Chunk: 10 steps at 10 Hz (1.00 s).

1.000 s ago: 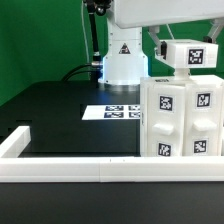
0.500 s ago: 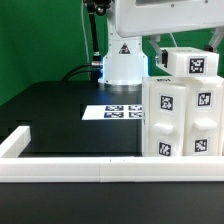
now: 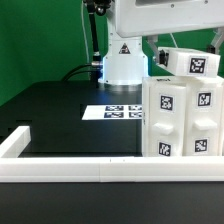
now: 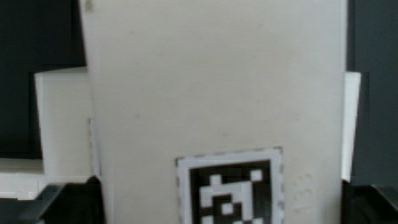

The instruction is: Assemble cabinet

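Black table (image 3: 60, 110): one cabinet (image 3: 185, 115), one marker board (image 3: 122, 111)

Open left, walled right
The black table (image 3: 60, 125) lies free across the frame's left and centre; the cabinet (image 3: 185, 115) fills the right side, and a low white rail (image 3: 90, 171) bars the lower edge.

Bright even lighting, soft shadows, exterior view sharp, wrist view blurred

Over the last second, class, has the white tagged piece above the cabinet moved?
Yes. The white tagged piece has tilted and dropped slightly toward the top of the cabinet, which shifted slightly right.
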Each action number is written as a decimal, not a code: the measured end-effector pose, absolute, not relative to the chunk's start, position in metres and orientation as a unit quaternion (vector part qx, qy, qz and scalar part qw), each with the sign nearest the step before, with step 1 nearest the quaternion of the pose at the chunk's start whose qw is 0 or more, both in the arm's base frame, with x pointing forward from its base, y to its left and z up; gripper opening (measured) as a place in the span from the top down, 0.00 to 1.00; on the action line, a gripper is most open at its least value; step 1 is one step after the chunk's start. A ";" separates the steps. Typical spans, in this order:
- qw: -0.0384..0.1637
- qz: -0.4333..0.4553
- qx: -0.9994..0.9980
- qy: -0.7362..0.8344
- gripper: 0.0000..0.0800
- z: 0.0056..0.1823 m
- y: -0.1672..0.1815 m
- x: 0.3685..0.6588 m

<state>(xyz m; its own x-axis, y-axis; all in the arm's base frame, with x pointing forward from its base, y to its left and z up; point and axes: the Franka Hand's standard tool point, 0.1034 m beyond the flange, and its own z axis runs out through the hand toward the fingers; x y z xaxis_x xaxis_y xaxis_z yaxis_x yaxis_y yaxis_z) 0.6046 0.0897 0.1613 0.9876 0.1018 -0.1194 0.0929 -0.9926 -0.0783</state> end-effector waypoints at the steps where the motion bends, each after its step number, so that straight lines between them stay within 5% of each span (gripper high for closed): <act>1: 0.036 0.062 -0.996 -0.049 0.19 0.161 0.090 0.605; 10: 0.022 0.043 -0.996 -0.079 0.19 0.160 0.095 0.592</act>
<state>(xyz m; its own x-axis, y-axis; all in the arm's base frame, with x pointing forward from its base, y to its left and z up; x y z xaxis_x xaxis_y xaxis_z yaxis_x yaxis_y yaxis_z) 0.5924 0.0953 0.1601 0.9839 0.1589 -0.0816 0.1551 -0.9866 -0.0511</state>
